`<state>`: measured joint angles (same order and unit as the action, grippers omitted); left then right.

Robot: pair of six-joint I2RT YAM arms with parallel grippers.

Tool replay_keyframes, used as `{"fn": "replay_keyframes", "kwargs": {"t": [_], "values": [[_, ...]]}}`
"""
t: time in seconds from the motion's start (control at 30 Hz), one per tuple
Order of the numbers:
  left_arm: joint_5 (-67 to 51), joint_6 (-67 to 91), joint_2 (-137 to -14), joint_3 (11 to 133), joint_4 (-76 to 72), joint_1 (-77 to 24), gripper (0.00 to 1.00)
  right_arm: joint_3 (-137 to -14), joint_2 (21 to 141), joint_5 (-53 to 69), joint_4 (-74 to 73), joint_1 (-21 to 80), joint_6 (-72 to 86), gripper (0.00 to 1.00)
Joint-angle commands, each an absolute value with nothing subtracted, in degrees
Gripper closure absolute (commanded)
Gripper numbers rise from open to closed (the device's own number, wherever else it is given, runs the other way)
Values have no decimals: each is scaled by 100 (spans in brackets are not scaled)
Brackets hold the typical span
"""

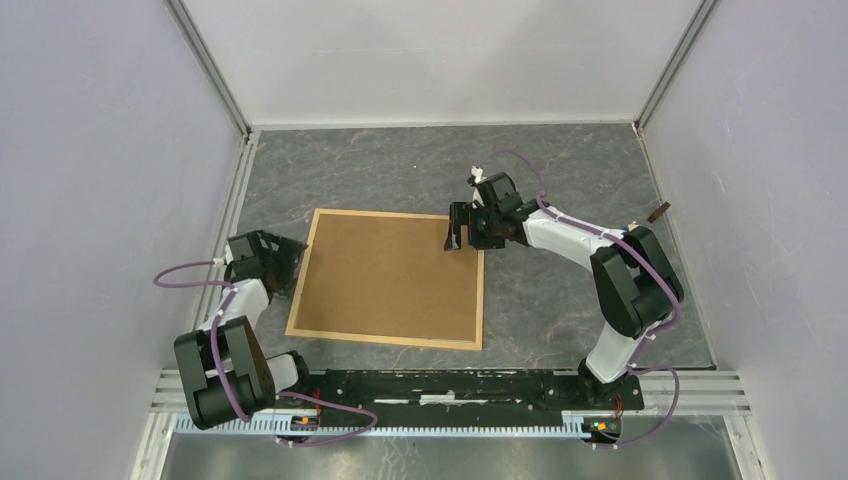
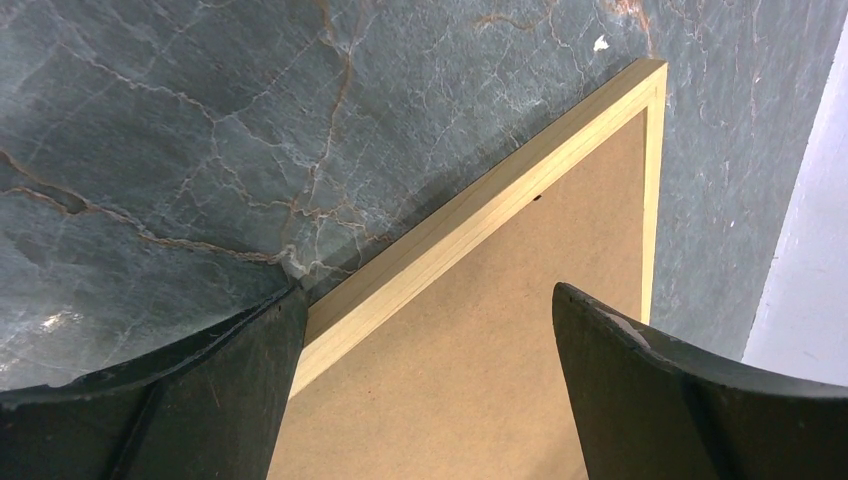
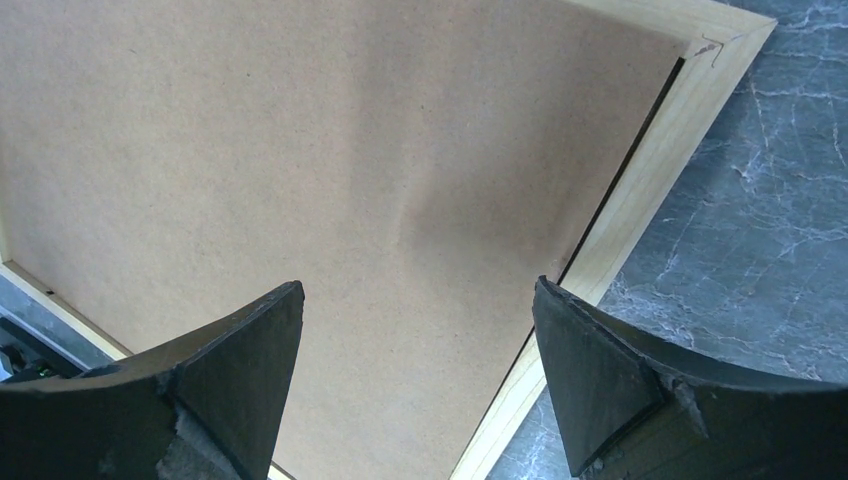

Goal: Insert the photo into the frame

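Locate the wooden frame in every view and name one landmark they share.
Top external: the frame lies flat on the table, left of centre.
Left wrist: the frame shows one edge running diagonally from lower left to a corner at upper right.
Right wrist: the frame shows a rail and a corner on the right side.
Shared landmark: the brown backing board inside it.

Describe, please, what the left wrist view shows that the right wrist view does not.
Only the left wrist view: the left end effector, open, straddling one side of the frame, and a white wall at the right edge. Only the right wrist view: the right end effector, open above the backing board, a dark gap between board and frame, and a pencil mark on the frame's corner. Both: the light wood frame holding the brown board on a grey marbled table; the photo appears in neither.
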<state>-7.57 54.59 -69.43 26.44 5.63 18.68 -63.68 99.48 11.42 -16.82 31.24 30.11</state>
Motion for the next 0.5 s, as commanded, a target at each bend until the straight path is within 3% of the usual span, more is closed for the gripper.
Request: {"fn": "replay_keyframes", "kwargs": {"t": [0.0, 0.47], "values": [[-526, 5292, -6934, 2408, 1215, 1876, 0, -6166, 9695, 1027, -1701, 3144, 2810, 10], [-511, 5344, -6885, 2320, 1270, 1871, 0, -4406, 8683, 1603, -642, 3173, 3652, 21]]}}
